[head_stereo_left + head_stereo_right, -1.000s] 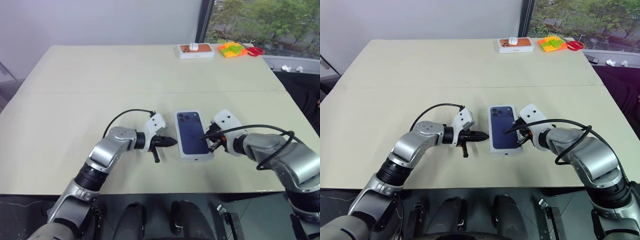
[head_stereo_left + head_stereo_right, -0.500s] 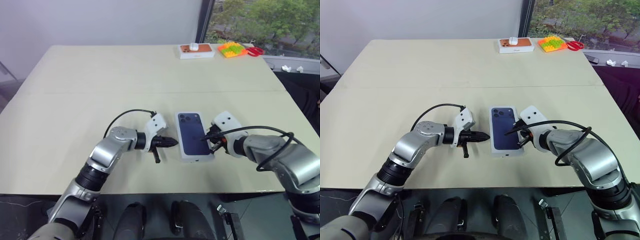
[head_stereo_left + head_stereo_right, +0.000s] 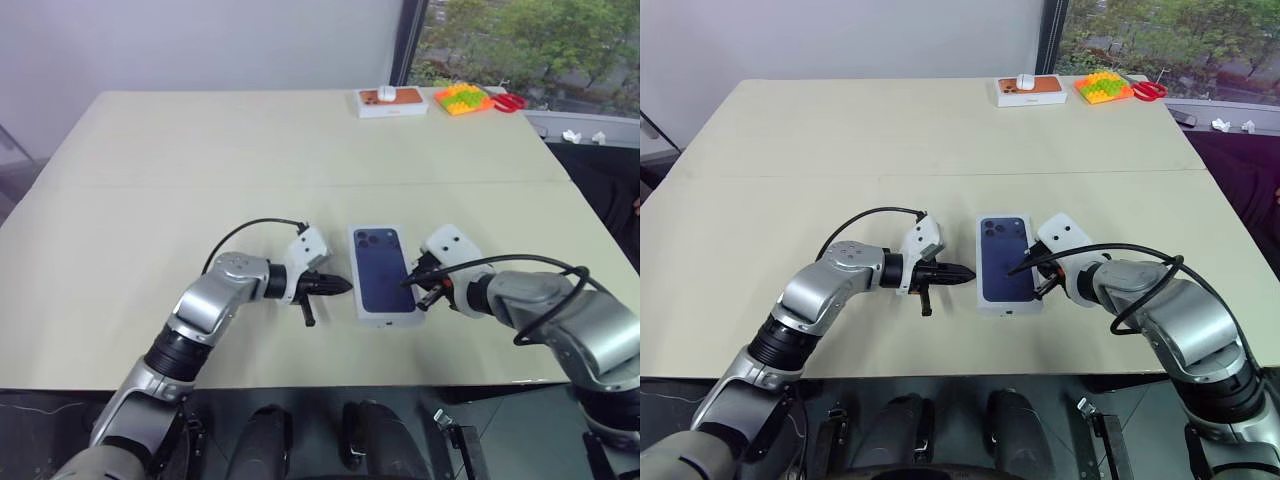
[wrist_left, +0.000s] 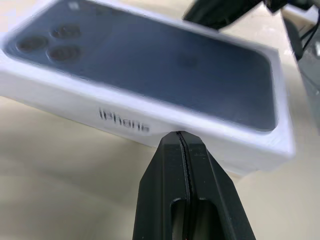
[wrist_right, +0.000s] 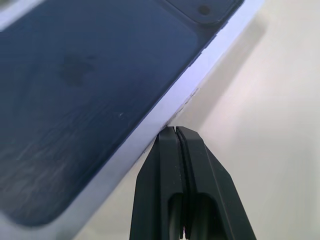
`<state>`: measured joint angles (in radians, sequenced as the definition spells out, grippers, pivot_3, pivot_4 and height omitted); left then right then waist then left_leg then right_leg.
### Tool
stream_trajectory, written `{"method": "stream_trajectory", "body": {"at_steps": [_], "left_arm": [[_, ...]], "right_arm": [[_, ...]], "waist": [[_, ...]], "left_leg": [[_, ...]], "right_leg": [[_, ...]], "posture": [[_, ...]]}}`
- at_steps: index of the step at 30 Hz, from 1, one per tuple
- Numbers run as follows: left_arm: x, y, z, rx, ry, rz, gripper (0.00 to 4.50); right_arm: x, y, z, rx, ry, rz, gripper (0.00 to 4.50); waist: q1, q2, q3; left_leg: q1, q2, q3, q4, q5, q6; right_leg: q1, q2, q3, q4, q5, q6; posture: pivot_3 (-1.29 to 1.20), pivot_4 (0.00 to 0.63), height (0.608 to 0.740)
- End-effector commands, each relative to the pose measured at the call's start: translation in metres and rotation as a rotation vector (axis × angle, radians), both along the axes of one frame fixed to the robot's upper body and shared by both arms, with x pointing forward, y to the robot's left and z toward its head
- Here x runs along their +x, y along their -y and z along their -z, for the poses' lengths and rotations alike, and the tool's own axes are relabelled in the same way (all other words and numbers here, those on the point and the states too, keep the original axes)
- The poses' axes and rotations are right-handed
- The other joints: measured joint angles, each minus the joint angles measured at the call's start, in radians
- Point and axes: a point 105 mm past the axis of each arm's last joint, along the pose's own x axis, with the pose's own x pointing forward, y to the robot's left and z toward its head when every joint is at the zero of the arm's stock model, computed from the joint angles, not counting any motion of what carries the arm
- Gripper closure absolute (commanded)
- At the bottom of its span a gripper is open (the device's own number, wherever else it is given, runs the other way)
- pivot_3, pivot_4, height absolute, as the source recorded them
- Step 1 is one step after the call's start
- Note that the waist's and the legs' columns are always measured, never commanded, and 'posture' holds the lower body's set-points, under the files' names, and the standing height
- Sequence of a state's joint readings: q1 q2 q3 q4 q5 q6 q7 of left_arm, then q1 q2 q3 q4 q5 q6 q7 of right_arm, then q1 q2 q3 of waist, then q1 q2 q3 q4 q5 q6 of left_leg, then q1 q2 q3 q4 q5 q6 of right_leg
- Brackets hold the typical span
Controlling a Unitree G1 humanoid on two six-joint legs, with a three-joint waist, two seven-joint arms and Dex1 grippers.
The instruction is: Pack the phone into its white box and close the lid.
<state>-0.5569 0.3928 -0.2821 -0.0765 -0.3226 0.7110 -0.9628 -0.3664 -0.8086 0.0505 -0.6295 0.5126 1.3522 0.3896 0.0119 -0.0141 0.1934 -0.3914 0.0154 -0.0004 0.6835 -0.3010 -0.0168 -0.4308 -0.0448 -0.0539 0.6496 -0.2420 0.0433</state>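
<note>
Two arms reach in over the beige table (image 3: 150, 170) from the near edge, one on each side of the white box (image 3: 383, 283). That box lies flat near the front middle of the table with the lid (image 3: 380, 268) on it, the printed dark blue phone picture facing up and its camera cluster at the far end.

At nine o'clock from the box, the left arm comes in with the elbow bent and the forearm angled toward the centre, its wrist turned so the left gripper (image 3: 338, 286) points sideways at the box's long left side, dipping slightly. Its two black fingers are pressed together, nothing between them. In the left wrist view, that closed tip (image 4: 181, 137) sits just at the white side wall bearing the grey lettering; whether it actually touches I cannot tell.

At three o'clock, the right arm bends in from the near right corner, a black cable looping over its forearm. The right gripper (image 3: 412, 283) slants down toward the box's long right edge, fingers also closed flat against each other and empty. The right wrist view shows the tip (image 5: 175, 133) right at the lid's white rim.

At twelve o'clock, well away by the far edge, sit a small orange-topped box (image 3: 393, 101), a bright block toy (image 3: 463, 98) and red scissors (image 3: 511, 102).
</note>
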Motion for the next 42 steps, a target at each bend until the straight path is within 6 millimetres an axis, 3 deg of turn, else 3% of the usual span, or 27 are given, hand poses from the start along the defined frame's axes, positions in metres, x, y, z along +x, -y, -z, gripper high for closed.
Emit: {"method": "stream_trajectory", "body": {"at_steps": [1,7,11,14,17,20,25,29,31,35,37,42], "left_arm": [[0.004,-0.003,-0.024,-0.067,0.042,-0.005,4.50],[0.021,-0.002,-0.037,-0.109,0.062,-0.065,4.50],[0.036,0.013,-0.041,-0.095,0.107,-0.102,4.50],[0.046,0.027,-0.030,-0.038,0.100,-0.123,4.50],[0.047,0.034,-0.020,0.007,0.087,-0.119,4.50],[0.049,0.035,0.002,0.122,0.068,-0.134,4.50],[0.043,0.033,0.018,0.182,0.041,-0.130,4.50],[0.042,0.028,0.026,0.202,0.032,-0.153,4.50],[0.045,0.026,0.008,0.083,0.052,-0.178,4.50],[0.053,-0.002,-0.031,-0.119,0.165,-0.261,4.50],[0.057,-0.030,-0.043,-0.161,0.193,-0.331,4.50],[0.060,-0.101,-0.046,-0.165,0.234,-0.498,4.50]], "right_arm": [[-0.001,0.007,-0.019,-0.011,0.085,-0.020,4.45],[-0.006,0.017,-0.031,-0.026,0.140,-0.081,4.45],[-0.025,-0.001,-0.039,0.032,0.155,-0.243,4.45],[-0.044,-0.019,-0.027,0.071,0.092,-0.344,4.45],[-0.050,-0.024,-0.013,0.061,0.048,-0.350,4.45],[-0.042,-0.018,0.011,0.038,-0.015,-0.242,4.45],[-0.042,-0.010,0.031,-0.012,-0.071,-0.182,4.45],[-0.040,-0.007,0.033,-0.022,-0.066,-0.165,4.45],[-0.029,-0.009,0.012,0.004,0.052,-0.167,4.45],[0.001,0.002,-0.032,0.071,0.321,-0.076,4.45],[0.016,0.021,-0.043,0.088,0.389,0.022,4.45],[0.039,0.059,-0.054,0.197,0.444,0.195,4.45]], "waist": [[0.000,0.000,0.000],[0.001,0.000,0.000],[0.002,0.000,0.000],[0.002,-0.001,0.000],[-0.002,-0.001,0.000],[-0.001,-0.001,-0.001],[0.000,-0.003,-0.004],[0.000,-0.005,-0.011],[0.000,-0.006,-0.012],[-0.006,-0.005,-0.011],[-0.004,-0.005,-0.011],[-0.001,-0.004,-0.011]], "left_leg": [[0.000,0.000,0.000,0.000,0.000,0.000],[0.000,-0.001,0.000,0.001,0.000,0.000],[0.000,-0.001,0.000,0.001,0.000,0.000],[0.001,-0.002,-0.001,0.001,0.000,0.000],[0.001,-0.002,-0.001,0.001,0.000,0.000],[0.002,-0.002,-0.001,0.001,0.000,0.000],[0.003,-0.001,-0.001,0.001,0.000,0.000],[0.005,-0.001,-0.001,0.001,0.000,0.000],[0.005,0.000,-0.001,0.001,0.000,0.000],[0.004,0.000,-0.001,0.000,0.000,0.000],[0.003,0.000,-0.001,0.000,0.000,0.000],[0.003,0.000,0.000,0.000,0.000,0.000]], "right_leg": [[0.000,0.000,0.000,0.000,0.000,0.000],[0.001,0.000,0.000,0.000,0.000,0.000],[0.001,0.000,-0.001,0.000,0.000,0.000],[0.002,0.000,-0.001,0.000,0.000,0.000],[0.002,0.000,-0.001,0.000,0.000,0.000],[0.002,0.000,-0.001,0.000,0.000,0.000],[0.004,0.000,-0.001,0.000,0.000,0.000],[0.006,0.000,-0.001,-0.001,0.000,0.000],[0.006,0.000,-0.001,-0.001,0.000,0.000],[0.004,0.001,0.000,0.000,0.000,0.000],[0.002,0.001,0.000,0.001,0.000,0.000],[0.002,0.000,0.000,0.000,0.000,0.000]], "posture": [[0.00,0.150,0.740],[0.00,0.150,0.740],[0.00,0.150,0.740],[0.00,0.150,0.740],[0.00,0.150,0.740],[0.00,0.150,0.740],[0.00,0.150,0.740],[0.00,0.150,0.740],[0.00,0.150,0.740],[0.00,0.150,0.740],[0.00,0.150,0.740],[0.00,0.150,0.740]]}}
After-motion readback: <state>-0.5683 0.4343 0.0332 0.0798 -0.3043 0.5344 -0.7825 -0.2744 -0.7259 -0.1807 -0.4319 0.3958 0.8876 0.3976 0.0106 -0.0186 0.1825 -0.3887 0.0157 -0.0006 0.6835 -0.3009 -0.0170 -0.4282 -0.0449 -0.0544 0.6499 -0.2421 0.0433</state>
